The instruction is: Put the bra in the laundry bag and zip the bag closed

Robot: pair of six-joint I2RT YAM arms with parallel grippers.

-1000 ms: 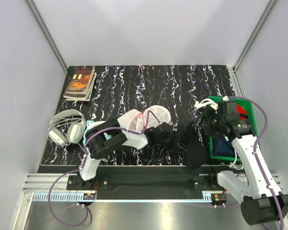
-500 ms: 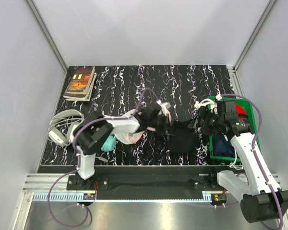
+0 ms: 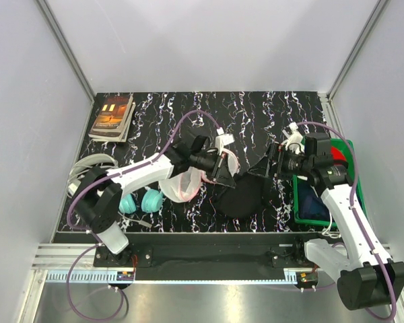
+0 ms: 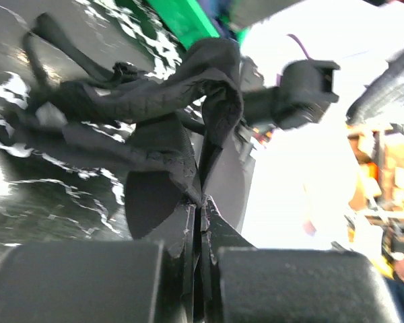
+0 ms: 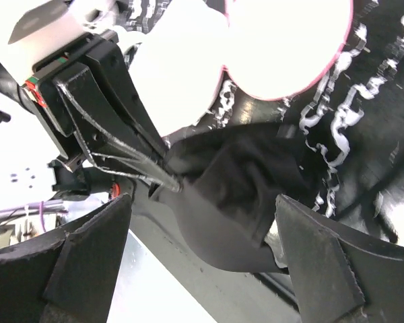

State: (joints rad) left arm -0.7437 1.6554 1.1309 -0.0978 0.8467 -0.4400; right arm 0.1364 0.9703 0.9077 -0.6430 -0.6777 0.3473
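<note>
The bra (image 3: 239, 196) is held up by one edge, clamped between the closed fingers of the left gripper (image 4: 202, 202), so that it can be carried over. At its two o'clock the right gripper (image 5: 202, 222) is spread wide, holding nothing. The laundry bag (image 3: 182, 185) is found at nine o'clock, apparently lying open.

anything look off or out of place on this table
Nothing is spilled or broken. The bra hangs bunched and twisted from the shut left gripper, pinched by one edge, outside the laundry bag, which lies open by that arm. The right gripper is open beside it, holding nothing.
</note>
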